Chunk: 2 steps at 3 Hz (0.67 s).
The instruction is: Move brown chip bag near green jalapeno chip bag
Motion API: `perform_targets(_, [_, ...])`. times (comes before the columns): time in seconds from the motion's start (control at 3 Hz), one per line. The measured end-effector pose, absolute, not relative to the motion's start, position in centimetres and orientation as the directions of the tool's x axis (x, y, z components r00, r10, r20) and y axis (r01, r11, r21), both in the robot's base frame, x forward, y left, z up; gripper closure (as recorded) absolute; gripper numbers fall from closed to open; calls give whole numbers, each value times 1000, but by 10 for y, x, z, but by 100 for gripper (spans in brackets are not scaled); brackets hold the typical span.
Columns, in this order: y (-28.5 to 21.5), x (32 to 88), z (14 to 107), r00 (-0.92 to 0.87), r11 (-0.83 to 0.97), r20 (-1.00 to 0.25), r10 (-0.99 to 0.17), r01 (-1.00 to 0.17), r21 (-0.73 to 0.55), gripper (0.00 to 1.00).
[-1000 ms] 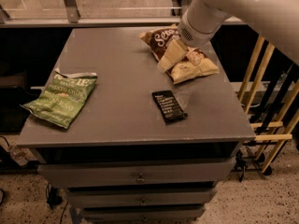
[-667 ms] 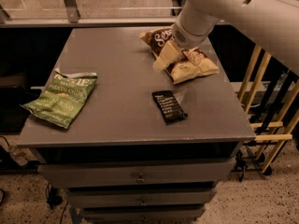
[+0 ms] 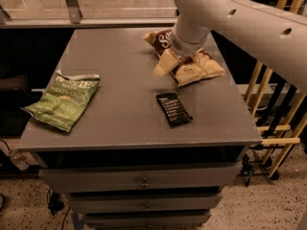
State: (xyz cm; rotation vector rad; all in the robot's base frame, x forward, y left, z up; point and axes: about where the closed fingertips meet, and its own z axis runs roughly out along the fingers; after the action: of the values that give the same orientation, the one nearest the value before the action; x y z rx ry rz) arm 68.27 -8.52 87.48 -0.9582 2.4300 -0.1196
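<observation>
The brown chip bag point(image 3: 199, 70) lies at the table's back right, its dark brown top toward the back and its tan end toward the front right. My gripper point(image 3: 173, 69) hangs from the white arm right over the bag's left side. It is open, with one cream finger point(image 3: 162, 65) showing just off the bag's left edge and the other hidden over the bag. The green jalapeno chip bag point(image 3: 64, 101) lies flat at the table's front left, far from the brown bag.
A small flat black packet point(image 3: 173, 109) lies on the grey table point(image 3: 124, 56) in front of the brown bag. Drawers sit below the table's front edge. Wooden rails point(image 3: 271, 104) stand to the right. A glass partition runs behind the table.
The gripper and arm have shifted left and slightly forward over the brown bag. The visible finger now sits further left, off the bag's edge. The bags have not moved.
</observation>
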Motion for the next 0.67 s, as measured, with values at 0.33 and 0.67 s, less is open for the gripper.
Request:
perform_targets(0.33, [-82, 687, 862, -622, 742, -414, -664, -616, -264, 19])
perform_targets(0.67, [-80, 690, 860, -610, 729, -405, -681, -619, -293, 40])
